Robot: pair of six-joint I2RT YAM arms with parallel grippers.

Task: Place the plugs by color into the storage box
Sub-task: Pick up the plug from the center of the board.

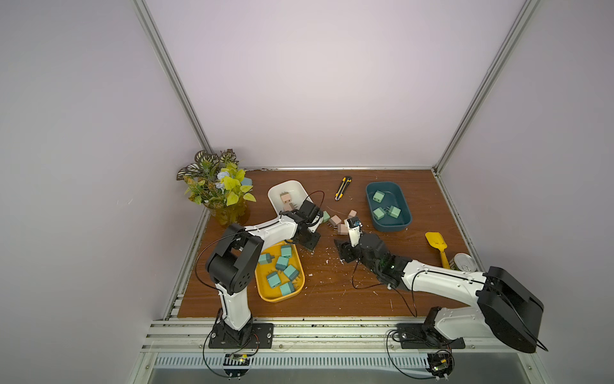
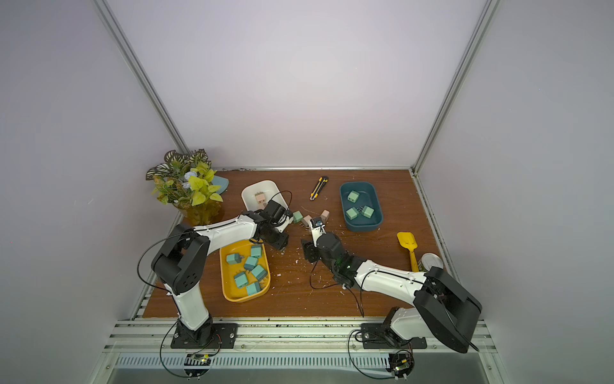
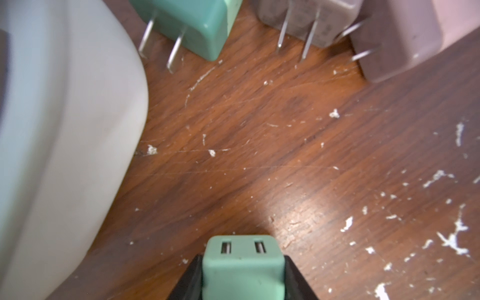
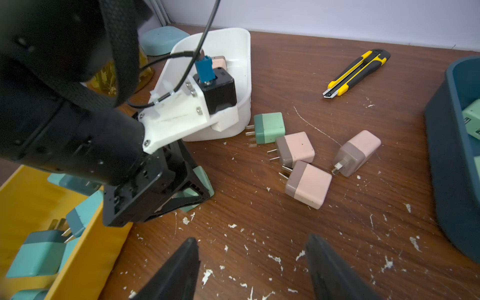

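2 arms crowd the loose plugs (image 4: 307, 184): left gripper (image 3: 242, 275) clamps a greenish plug (image 3: 241, 257) (prongs hidden), right gripper (image 4: 252, 240) gapes empty; a bump could scatter them.

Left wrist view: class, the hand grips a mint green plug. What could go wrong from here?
1. The left hand holds the mint green plug beside the yellow tray of teal-blue plugs; a drop there would missort it, since the mint green plugs lie in the dark blue box.
2. The open right hand hovers close by, so the two may collide.
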